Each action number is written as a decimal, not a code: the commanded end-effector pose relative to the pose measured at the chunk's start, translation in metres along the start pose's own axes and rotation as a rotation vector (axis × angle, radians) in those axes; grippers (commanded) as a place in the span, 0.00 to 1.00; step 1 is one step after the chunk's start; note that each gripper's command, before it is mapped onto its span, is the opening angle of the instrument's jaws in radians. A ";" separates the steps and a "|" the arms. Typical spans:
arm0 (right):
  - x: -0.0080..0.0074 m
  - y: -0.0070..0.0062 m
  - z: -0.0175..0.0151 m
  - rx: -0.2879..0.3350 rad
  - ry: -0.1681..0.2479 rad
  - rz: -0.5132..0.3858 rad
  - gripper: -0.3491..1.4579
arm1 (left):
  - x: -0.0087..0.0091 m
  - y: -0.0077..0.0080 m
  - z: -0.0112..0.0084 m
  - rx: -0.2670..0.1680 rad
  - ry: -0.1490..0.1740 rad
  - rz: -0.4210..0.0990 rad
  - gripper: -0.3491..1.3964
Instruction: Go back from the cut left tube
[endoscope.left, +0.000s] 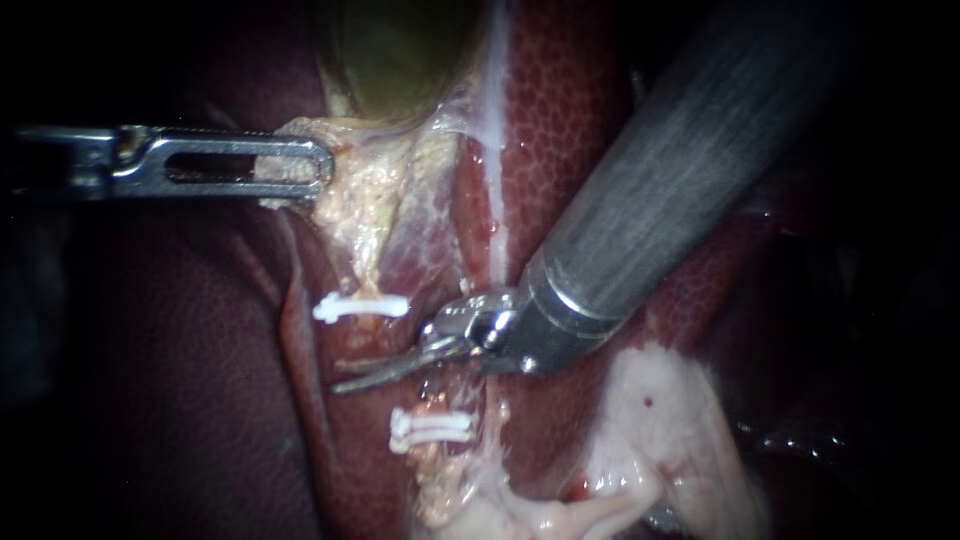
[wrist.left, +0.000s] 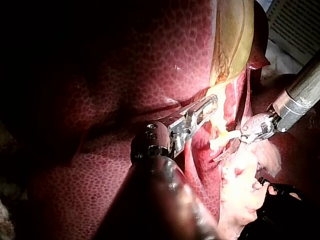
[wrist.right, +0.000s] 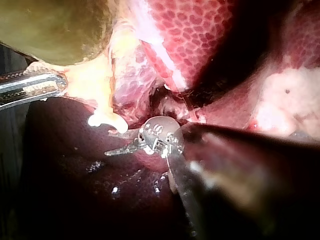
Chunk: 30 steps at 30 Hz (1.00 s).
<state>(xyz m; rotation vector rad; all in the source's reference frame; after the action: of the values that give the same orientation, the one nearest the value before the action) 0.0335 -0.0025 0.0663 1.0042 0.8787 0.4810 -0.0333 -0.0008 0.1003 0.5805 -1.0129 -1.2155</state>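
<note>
Left instrument, silver slotted jaws, left of frame, right instrument, thick grey shaft, steel wrist, slim blades

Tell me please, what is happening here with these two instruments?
My left instrument holds the pale tissue just under the gallbladder. The tip of my right instrument lies across the left tube, between the upper clip and the lower clips, where the tube looks already cut. It has not yet backed away. The liver lies beneath it all.

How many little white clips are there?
3. One clip sits above the right instrument; a pair of clips lies close together below it. Tissue may hide more.
</note>
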 end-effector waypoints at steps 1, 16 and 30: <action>0.0000 0.0000 0.0001 0.000 0.003 0.001 0.67 | 0.0000 0.0000 0.0000 0.000 0.000 0.000 0.00; -0.0003 -0.0004 0.0000 0.021 0.052 -0.100 0.95 | 0.0000 0.0000 0.0000 0.000 0.000 0.000 0.00; -0.0039 -0.0020 -0.0065 -0.091 0.106 -0.322 0.99 | 0.0000 0.0001 0.0000 0.000 0.000 0.000 0.00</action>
<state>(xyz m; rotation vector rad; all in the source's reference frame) 0.0253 -0.0026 0.0643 0.7338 1.0830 0.2961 -0.0333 -0.0008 0.1003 0.5801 -1.0124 -1.2158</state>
